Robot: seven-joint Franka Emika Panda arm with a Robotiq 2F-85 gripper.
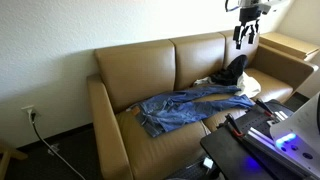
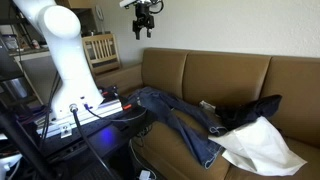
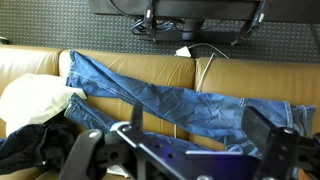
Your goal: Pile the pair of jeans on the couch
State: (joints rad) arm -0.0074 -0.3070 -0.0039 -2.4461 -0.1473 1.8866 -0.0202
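Note:
The pair of jeans [image 1: 190,105] lies spread flat across the seat cushions of the tan couch [image 1: 140,65], legs stretched out. It shows in both exterior views [image 2: 175,115] and in the wrist view [image 3: 160,100]. My gripper [image 1: 243,38] hangs high above the middle of the couch, well clear of the jeans. It also shows in an exterior view [image 2: 146,30]. In the wrist view the gripper [image 3: 195,135] has its fingers wide apart with nothing between them. The couch seat [image 3: 30,65] shows beside the denim.
A black item [image 1: 233,68] and a white cloth [image 1: 250,85] lie on the couch at the legs' end, also seen in an exterior view [image 2: 262,148]. The robot's base stand [image 1: 270,125] stands in front of the couch. A wooden chair [image 2: 100,48] stands beside the armrest.

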